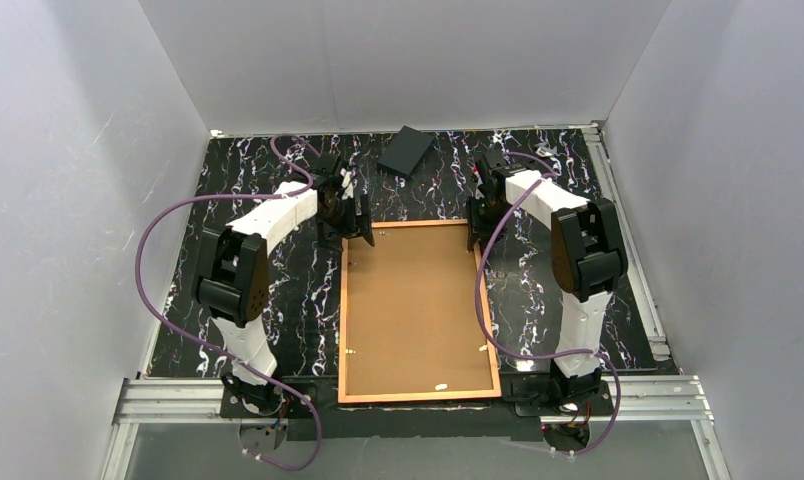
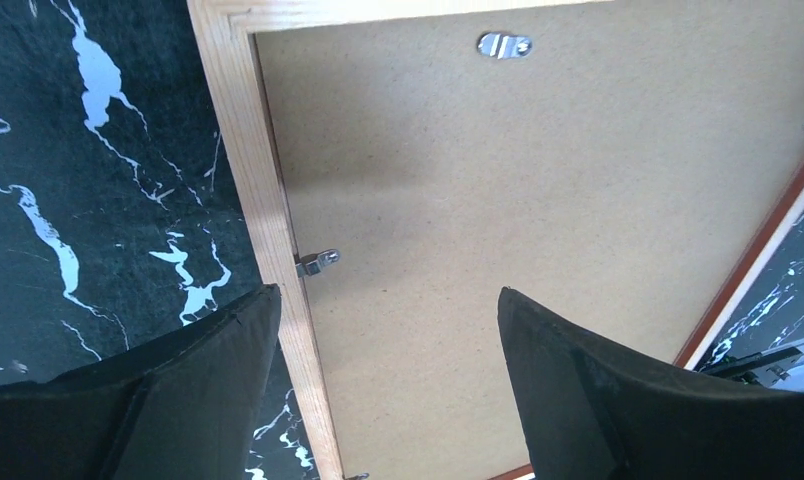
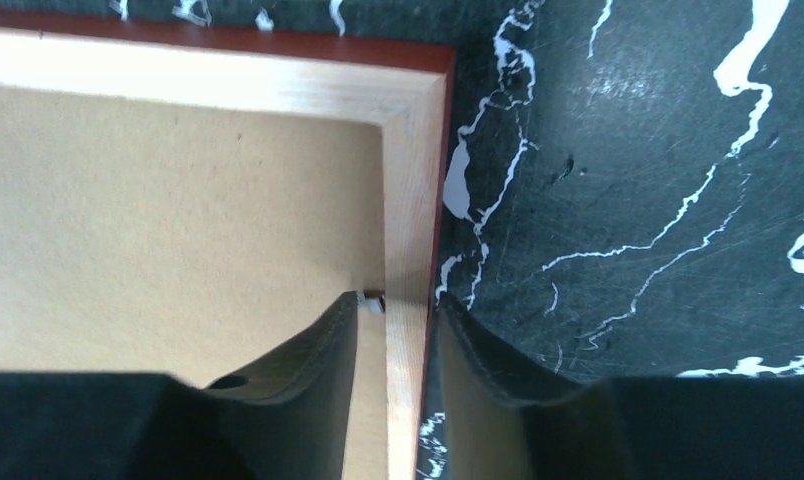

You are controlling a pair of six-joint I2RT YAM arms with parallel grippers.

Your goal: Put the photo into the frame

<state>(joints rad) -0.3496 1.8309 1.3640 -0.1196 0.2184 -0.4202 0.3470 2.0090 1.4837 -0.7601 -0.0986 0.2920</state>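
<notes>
The frame (image 1: 344, 320) lies back side up in the middle of the table, its light wood rails around a plain brown board (image 1: 418, 300). The photo is not in view. My left gripper (image 1: 356, 225) hangs over the frame's far left corner; in the left wrist view it (image 2: 386, 292) is wide open and empty above the left rail (image 2: 268, 200) and the board (image 2: 538, 200). My right gripper (image 1: 475, 225) is at the far right corner. In the right wrist view it (image 3: 398, 300) is narrowly open and straddles the right rail (image 3: 413, 200), one finger on the board, one outside.
Small metal clips (image 2: 318, 262) (image 2: 505, 44) sit along the rails' inner edges, and one clip (image 3: 373, 300) is at my right gripper's inner fingertip. A black box (image 1: 406, 150) lies at the back of the black marble mat (image 1: 278, 280). Grey walls enclose three sides.
</notes>
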